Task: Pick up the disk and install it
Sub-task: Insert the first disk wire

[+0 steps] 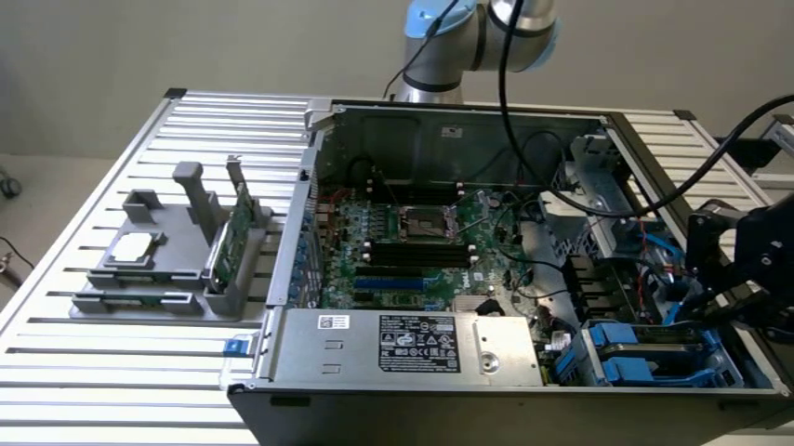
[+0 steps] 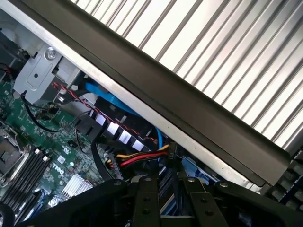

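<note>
My black gripper hangs over the drive bay at the exterior view's right end of the open computer case. In the wrist view its two fingers stand close together, the gripper shut on a thin blue-and-silver edge, the disk, seen edge-on. From the exterior camera the disk is a flat slab with blue framing just under the gripper, at the top of the bay. How deep it sits in the bay is hidden.
Blue carrier frames fill the bay's lower part. Cables and the case's black side rail lie close by. The power supply and motherboard sit nearby. A grey fixture holds a silver chip and a green card.
</note>
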`<state>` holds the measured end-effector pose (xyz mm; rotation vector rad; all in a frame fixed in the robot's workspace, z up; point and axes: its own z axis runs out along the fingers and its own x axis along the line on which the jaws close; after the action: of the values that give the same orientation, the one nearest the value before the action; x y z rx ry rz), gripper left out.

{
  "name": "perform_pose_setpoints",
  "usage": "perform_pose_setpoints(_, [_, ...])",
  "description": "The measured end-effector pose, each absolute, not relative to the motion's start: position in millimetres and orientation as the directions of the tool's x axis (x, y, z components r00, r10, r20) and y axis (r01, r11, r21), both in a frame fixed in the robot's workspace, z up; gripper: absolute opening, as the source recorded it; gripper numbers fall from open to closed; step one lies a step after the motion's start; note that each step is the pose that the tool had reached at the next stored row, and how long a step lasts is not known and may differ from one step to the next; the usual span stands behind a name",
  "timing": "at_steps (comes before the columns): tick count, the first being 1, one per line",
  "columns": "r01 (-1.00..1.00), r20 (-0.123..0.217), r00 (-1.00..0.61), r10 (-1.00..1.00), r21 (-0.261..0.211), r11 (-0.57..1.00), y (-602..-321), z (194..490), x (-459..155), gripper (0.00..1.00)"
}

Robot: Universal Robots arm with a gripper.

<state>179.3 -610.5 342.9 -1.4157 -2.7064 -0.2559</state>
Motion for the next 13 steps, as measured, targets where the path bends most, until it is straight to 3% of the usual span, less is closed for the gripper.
perform_pose_setpoints(13, [0.856, 0.177, -0.516, 0.838, 0.127, 0.501, -615.2, 338.6, 179.3, 0.26])
